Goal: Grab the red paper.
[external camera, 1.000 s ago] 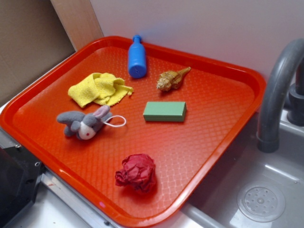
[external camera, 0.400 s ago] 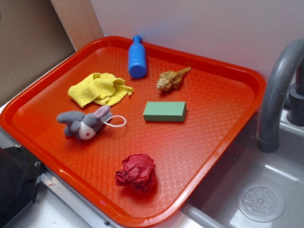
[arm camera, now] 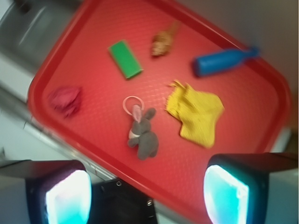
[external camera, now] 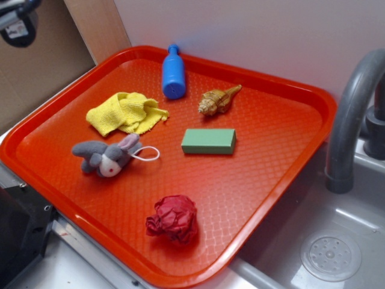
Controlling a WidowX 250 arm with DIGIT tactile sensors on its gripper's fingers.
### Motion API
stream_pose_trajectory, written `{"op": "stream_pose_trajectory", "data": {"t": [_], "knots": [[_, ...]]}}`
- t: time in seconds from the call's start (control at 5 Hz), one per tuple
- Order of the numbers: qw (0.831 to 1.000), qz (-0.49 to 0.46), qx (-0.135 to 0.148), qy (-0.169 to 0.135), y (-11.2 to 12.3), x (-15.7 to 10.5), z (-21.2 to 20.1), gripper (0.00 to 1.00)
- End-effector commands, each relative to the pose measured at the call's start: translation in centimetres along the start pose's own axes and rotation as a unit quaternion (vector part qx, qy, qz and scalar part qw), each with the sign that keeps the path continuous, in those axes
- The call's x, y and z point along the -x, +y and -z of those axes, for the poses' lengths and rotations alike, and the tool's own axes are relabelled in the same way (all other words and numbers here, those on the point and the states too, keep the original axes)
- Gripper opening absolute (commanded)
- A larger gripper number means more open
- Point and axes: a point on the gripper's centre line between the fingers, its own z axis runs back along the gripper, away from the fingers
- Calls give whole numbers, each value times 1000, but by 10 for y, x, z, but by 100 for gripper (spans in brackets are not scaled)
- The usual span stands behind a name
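The red paper [external camera: 173, 219], a dark crimson crumpled ball, lies near the front edge of the orange-red tray [external camera: 283, 150]. In the wrist view it [arm camera: 65, 100] is at the tray's left side. My gripper [arm camera: 147, 196] is open and empty, high above the tray's near edge, far from the paper. In the exterior view only a dark part of the arm [external camera: 18, 21] shows at the top left corner.
On the tray lie a grey plush bunny [external camera: 107, 155], a yellow cloth [external camera: 125, 112], a blue bottle [external camera: 173, 73], a tan shell-like toy [external camera: 218, 100] and a green block [external camera: 209, 141]. A grey faucet [external camera: 352, 114] and a sink [external camera: 328, 256] are to the right.
The arm has come into the exterior view at the top left corner. The things on the tray have not moved.
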Motion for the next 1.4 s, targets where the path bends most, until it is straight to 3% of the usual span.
{"op": "stream_pose_trajectory", "data": {"t": [0.0,0.2,0.4,0.6,0.8,1.0,1.2], "knots": [[965,256,41,33,-37,-34,34,100],[926,374,32,31,-82,-54,62,100],[882,469,27,34,-109,-55,80,100],[884,466,22,35,-129,-62,103,100],[889,451,-6,75,-125,-64,122,100],[897,435,5,82,-128,-64,146,100],[914,398,2,77,-126,-64,161,100]]}}
